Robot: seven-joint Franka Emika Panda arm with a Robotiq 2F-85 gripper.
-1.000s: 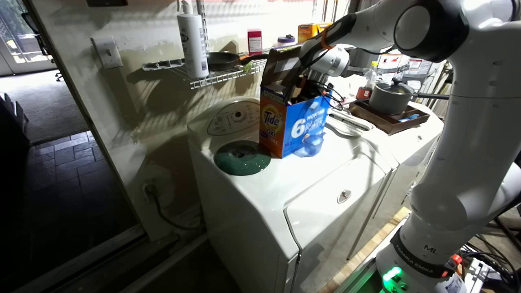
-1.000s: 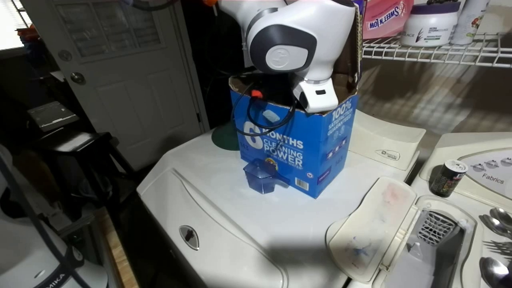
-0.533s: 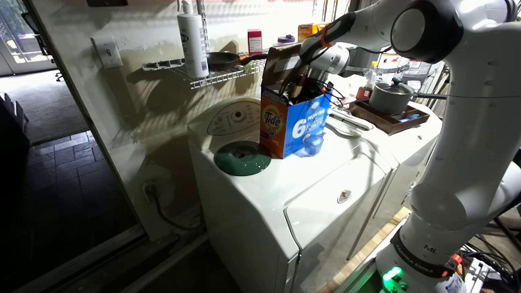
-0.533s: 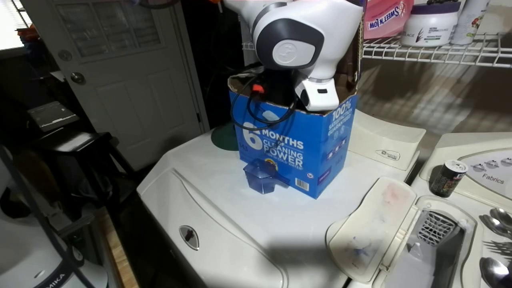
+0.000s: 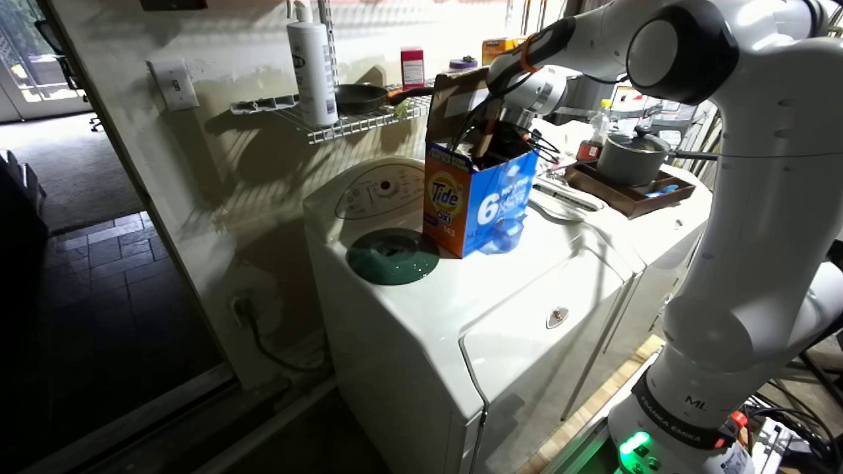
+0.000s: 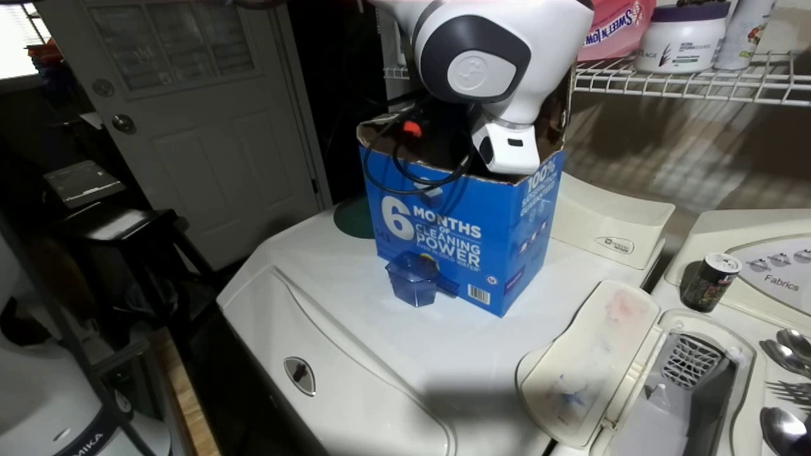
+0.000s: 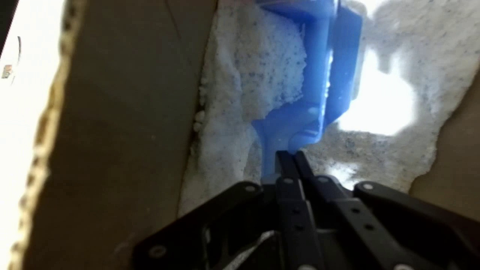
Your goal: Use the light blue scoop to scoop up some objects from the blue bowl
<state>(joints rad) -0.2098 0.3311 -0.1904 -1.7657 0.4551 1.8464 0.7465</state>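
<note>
Light blue scoop (image 7: 318,78): located inside the detergent box (image 6: 469,234), bedded at a tilt in white powder (image 7: 275,63), nearer the left wall as seen from the wrist. Handle met by the gripper (image 7: 293,153); jaws pressed almost together, a thin edge of the handle apparently pinched between the tips.

Step in hand judged to be filling the scoop, powder being banked against its wall. Firm pinch needed: on so thin an edge, rolling under load is likely. Mouth to be levelled before any rise; lift to be made slow and straight, well off the left wall, where a knock could spill the load or drag the box. Cable (image 6: 412,192) looped over the near rim; snagging to be guarded against.

Views compared: fingertips, powder and pinched scoop shown by the wrist view alone; hidden in both exterior views. Blue-green bowl (image 5: 393,258), presumably the task's, seen nearly whole in an exterior view, just left of the box on the white appliance (image 5: 428,316); mouth up or down cannot be told. Spare blue scoop (image 6: 413,278) noted outside, by the near printed face, in both exterior views, not from the wrist. Scoop meant by the task not certain; pinched one assumed.
</note>
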